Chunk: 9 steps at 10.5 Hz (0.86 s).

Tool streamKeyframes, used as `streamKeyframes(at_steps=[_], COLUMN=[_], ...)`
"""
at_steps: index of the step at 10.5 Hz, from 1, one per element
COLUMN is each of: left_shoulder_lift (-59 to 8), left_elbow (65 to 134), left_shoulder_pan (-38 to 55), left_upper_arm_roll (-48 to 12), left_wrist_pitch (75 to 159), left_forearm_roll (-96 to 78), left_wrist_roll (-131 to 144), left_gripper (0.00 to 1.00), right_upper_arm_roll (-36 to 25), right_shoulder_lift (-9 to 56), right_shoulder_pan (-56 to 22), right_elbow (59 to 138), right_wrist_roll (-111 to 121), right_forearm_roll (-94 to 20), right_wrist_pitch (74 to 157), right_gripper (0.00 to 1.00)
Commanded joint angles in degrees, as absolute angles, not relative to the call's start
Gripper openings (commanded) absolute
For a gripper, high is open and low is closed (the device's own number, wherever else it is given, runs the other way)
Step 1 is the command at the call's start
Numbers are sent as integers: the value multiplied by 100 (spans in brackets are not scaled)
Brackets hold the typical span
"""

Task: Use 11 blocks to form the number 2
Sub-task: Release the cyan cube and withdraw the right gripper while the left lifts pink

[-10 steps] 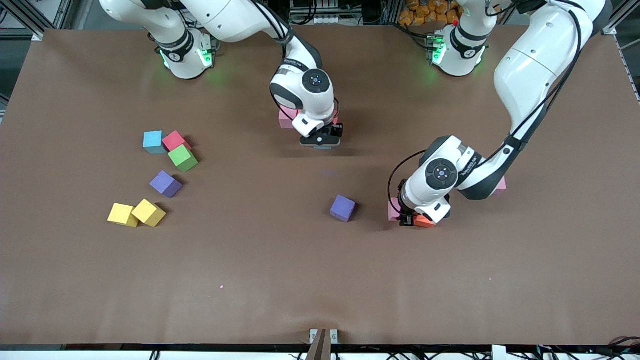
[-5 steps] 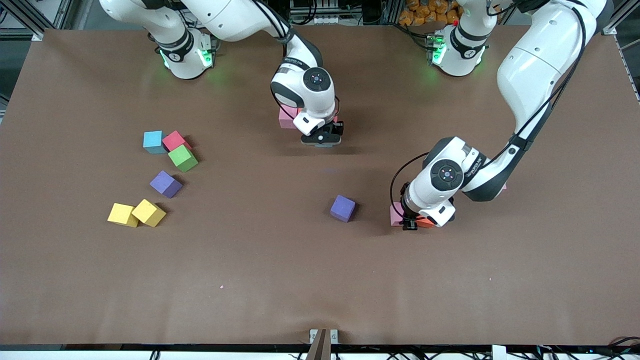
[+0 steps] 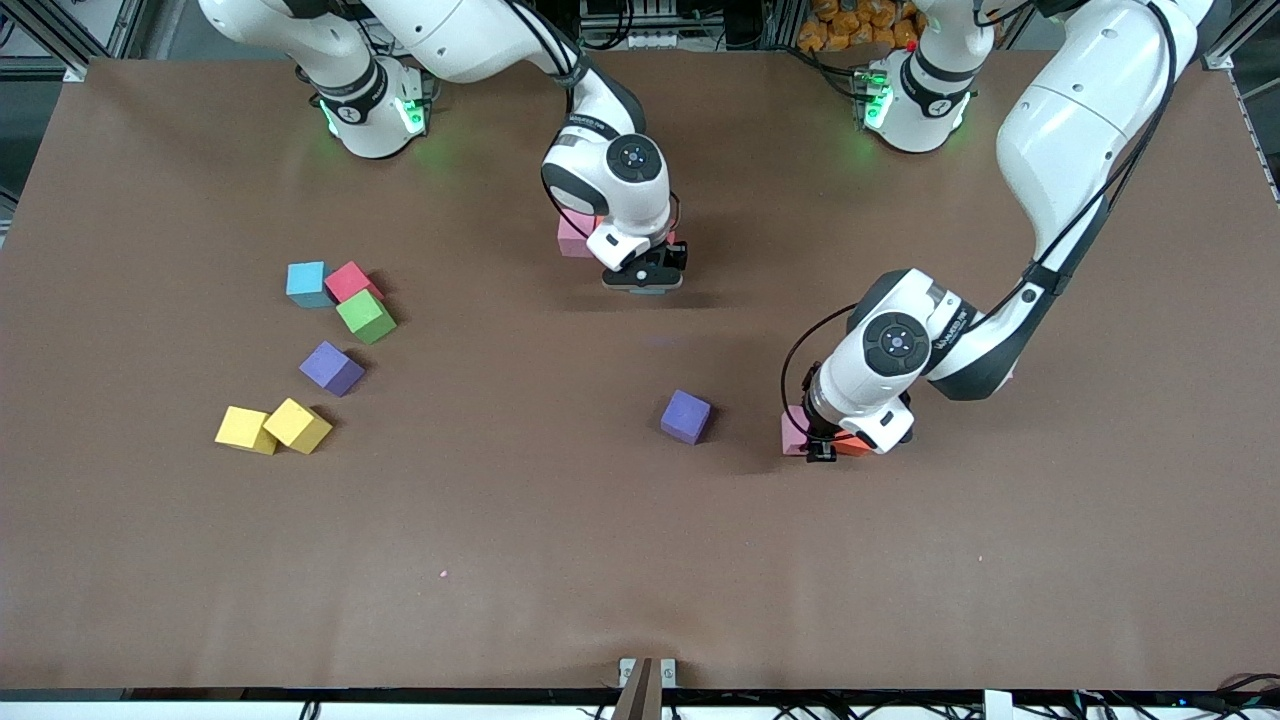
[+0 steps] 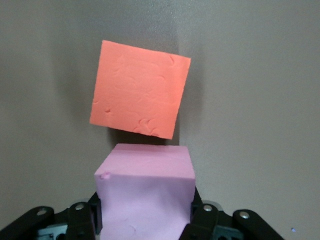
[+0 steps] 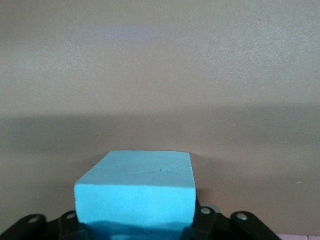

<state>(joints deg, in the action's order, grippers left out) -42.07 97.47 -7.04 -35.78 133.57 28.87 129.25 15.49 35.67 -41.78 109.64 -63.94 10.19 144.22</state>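
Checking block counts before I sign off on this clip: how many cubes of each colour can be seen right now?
light blue cube: 2
red cube: 1
green cube: 1
purple cube: 2
yellow cube: 2
pink cube: 2
orange cube: 1
Total: 11 in view; the arms may hide more.

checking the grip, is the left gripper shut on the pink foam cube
Yes: the left gripper has its fingers against both sides of the light pink foam cube.

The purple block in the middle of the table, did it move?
No. The purple block sits in the same spot on the table.
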Motion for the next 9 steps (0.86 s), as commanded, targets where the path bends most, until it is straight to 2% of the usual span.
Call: streamKeyframes(at_steps=[1, 4, 9], left_shoulder_lift=[-4078, -4069, -4017], left_elbow=[9809, 9809, 9686], left_shoulder_pan=[-677, -677, -650], left_upper_arm_roll=[-3568, -3603, -3682], left_wrist_pitch=[13307, 13307, 13307], left_forearm_roll=[3093, 3182, 3182], left_wrist_roll=[12736, 12255, 11200], left_gripper=[5, 5, 5], right_upper_arm_roll=[1582, 1556, 1573], right_shoulder_lift=[3472, 3113, 1901], right_shoulder_pan=[-4157, -4122, -3650], right_elbow=[11127, 11109, 11127], right_wrist_roll=[-6443, -6425, -6399], right_forearm_roll=[1090, 1081, 1011], right_wrist_pitch=[14414, 14196, 13237], right_gripper=[100, 100, 100])
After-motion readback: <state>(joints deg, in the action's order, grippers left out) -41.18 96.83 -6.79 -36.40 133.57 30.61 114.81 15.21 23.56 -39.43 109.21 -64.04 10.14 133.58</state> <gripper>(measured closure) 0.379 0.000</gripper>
